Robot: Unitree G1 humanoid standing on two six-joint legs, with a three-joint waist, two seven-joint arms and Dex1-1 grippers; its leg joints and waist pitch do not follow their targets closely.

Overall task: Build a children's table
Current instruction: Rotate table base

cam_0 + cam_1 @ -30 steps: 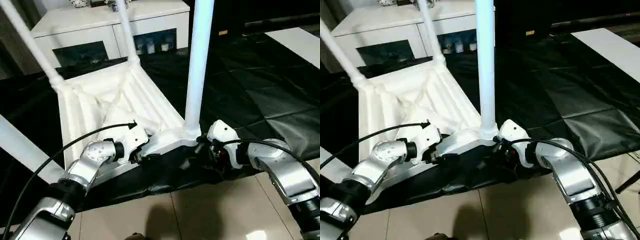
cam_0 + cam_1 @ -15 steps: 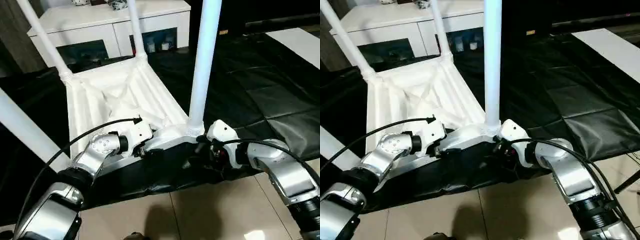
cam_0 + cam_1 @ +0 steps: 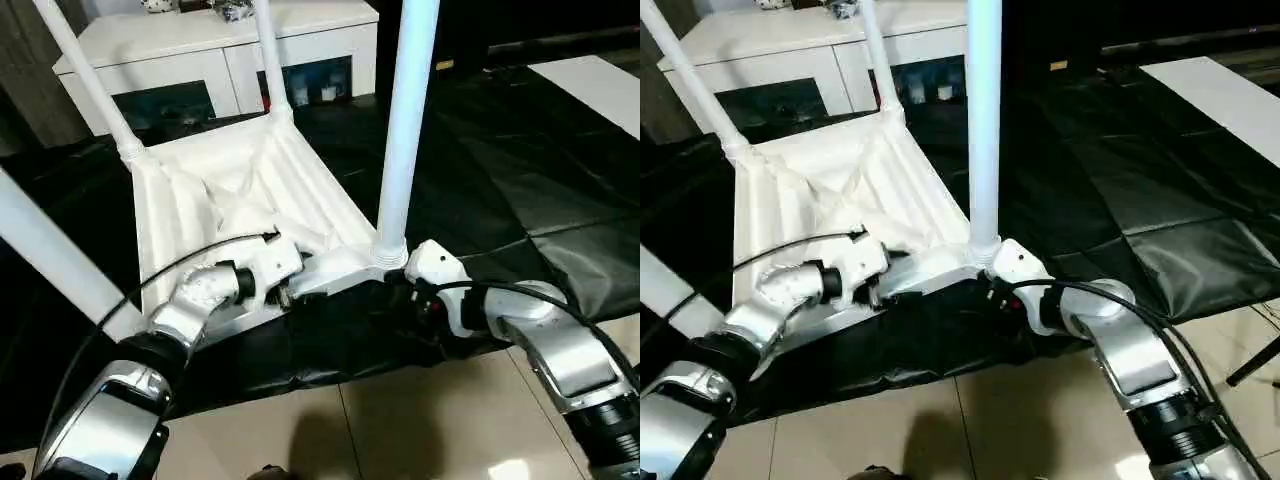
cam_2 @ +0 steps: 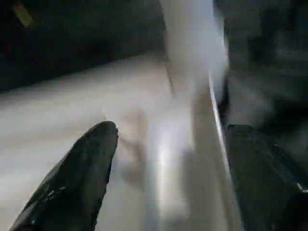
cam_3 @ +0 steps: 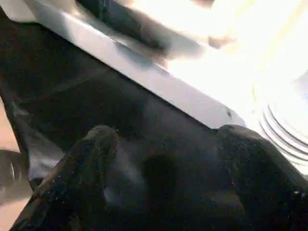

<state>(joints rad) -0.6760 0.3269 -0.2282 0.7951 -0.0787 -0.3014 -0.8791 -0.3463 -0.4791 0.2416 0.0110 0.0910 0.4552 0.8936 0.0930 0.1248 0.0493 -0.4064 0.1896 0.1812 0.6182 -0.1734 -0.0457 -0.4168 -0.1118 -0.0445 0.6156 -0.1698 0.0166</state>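
Observation:
The white tabletop point(image 3: 230, 190) lies upside down on the black-covered work table, its ribbed underside facing up. Four white legs stand in its corner sockets: near right leg point(image 3: 405, 120), far right leg point(image 3: 268, 50), far left leg point(image 3: 85, 75), near left leg point(image 3: 50, 260). My left gripper point(image 3: 287, 292) is at the tabletop's near rim, open, with the rim point(image 4: 192, 144) between its fingers point(image 4: 82, 178). My right gripper point(image 3: 398, 288) sits low at the near right corner, just under the socket point(image 5: 284, 125), open over the black cover, fingers point(image 5: 91, 159) spread.
A white cabinet point(image 3: 210, 50) with dark glass doors stands behind the work table. The black cover point(image 3: 500, 170) spreads to the right and hangs over the near edge. Tiled floor point(image 3: 400, 420) lies below my arms. A black cable point(image 3: 120, 310) loops over my left forearm.
My right gripper has slid a little to the left, closer under the near right corner socket. The left gripper stays at the near rim. The tabletop shifted since the oldest frames.

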